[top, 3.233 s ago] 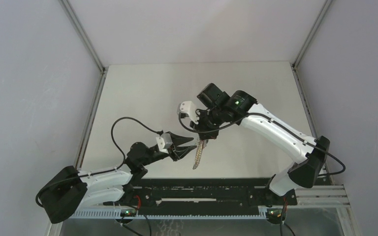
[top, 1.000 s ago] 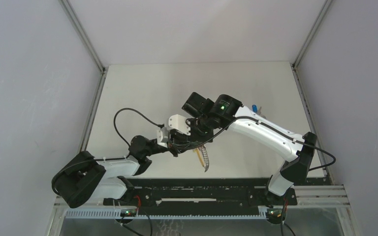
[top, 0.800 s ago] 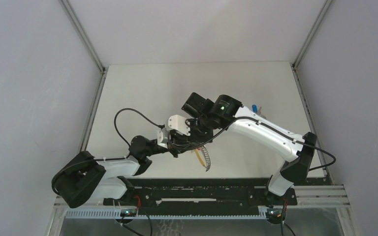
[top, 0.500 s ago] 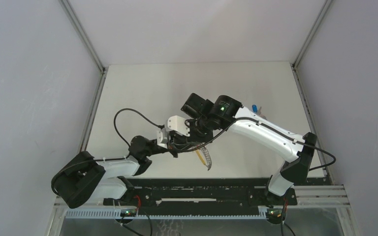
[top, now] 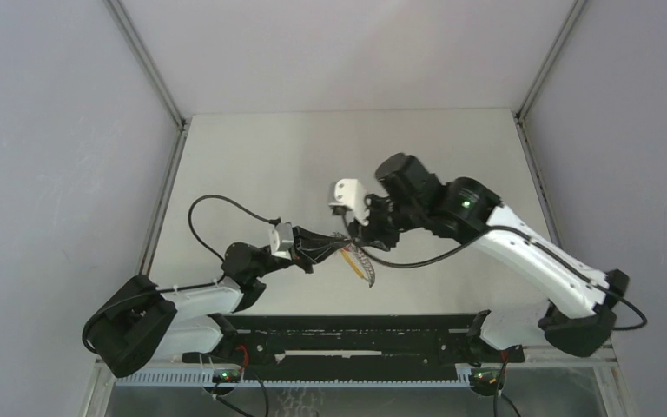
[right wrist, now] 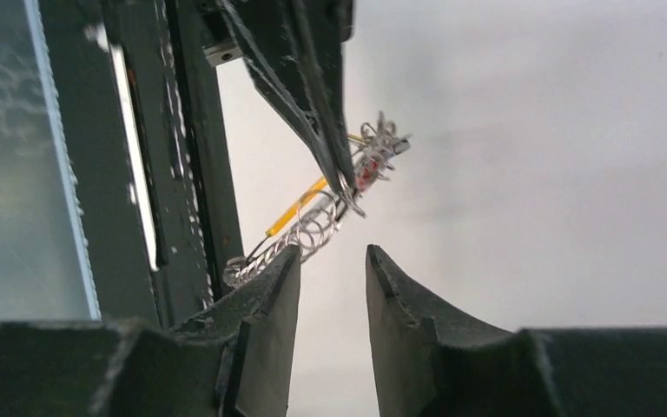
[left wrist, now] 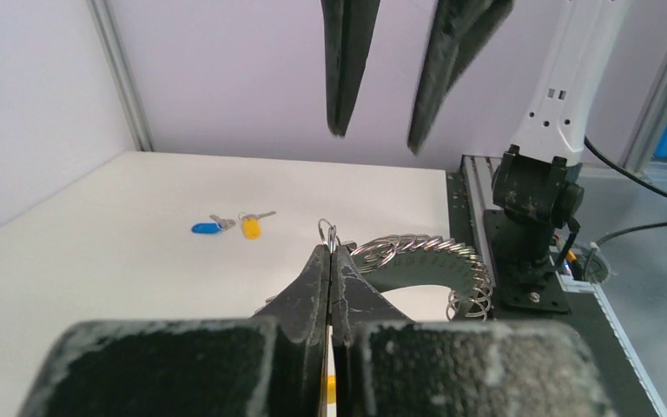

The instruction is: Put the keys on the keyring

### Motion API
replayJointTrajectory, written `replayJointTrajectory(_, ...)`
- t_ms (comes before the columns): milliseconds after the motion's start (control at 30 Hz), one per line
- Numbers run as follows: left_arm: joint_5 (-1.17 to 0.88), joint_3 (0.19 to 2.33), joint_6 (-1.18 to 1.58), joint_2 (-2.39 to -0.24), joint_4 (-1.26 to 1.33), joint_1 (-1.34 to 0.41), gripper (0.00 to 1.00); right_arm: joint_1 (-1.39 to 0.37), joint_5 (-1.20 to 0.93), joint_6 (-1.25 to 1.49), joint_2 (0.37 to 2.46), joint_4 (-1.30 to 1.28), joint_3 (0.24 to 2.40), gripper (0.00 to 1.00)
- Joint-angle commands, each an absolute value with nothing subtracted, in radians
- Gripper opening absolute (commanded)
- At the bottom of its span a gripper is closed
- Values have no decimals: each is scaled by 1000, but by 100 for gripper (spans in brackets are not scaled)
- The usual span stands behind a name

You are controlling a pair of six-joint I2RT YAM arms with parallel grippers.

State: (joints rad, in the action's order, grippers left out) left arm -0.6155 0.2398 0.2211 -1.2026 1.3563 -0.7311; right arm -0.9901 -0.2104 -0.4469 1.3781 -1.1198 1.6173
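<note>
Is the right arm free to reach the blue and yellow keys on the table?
Likely yes: the right gripper is open and empty, the left gripper holds the keyring, and the blue key and yellow key lie exposed on the table.

Near the table's (top: 252,165) near edge, the left end effector (top: 340,248) pinches the keyring (top: 364,264); the right end effector (top: 356,231) hovers just beside it.
</note>
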Motion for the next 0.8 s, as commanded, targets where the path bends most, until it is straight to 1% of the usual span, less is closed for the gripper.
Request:
replayJointTrajectory(0,-572,243,198,-1157,1451,-735,0,-835,-460,-322,1215,-870,1474,34)
replayJointTrajectory(100,-577,249,197,-1143,1455,-735,0,-726,-677,-308,1120,-724,1314,35)
replayJointTrajectory(200,-588,256,194,-1126,1456,-735,0,-664,-831,-318,1081,-638,1247,36)
replayJointTrajectory(400,-611,270,193,-1094,1456,-736,0,-603,-974,-312,1130,-541,1203,35)
replayJointTrajectory(767,-625,279,181,-1057,1456,-736,0,-602,-1094,-280,1205,-444,1204,32)
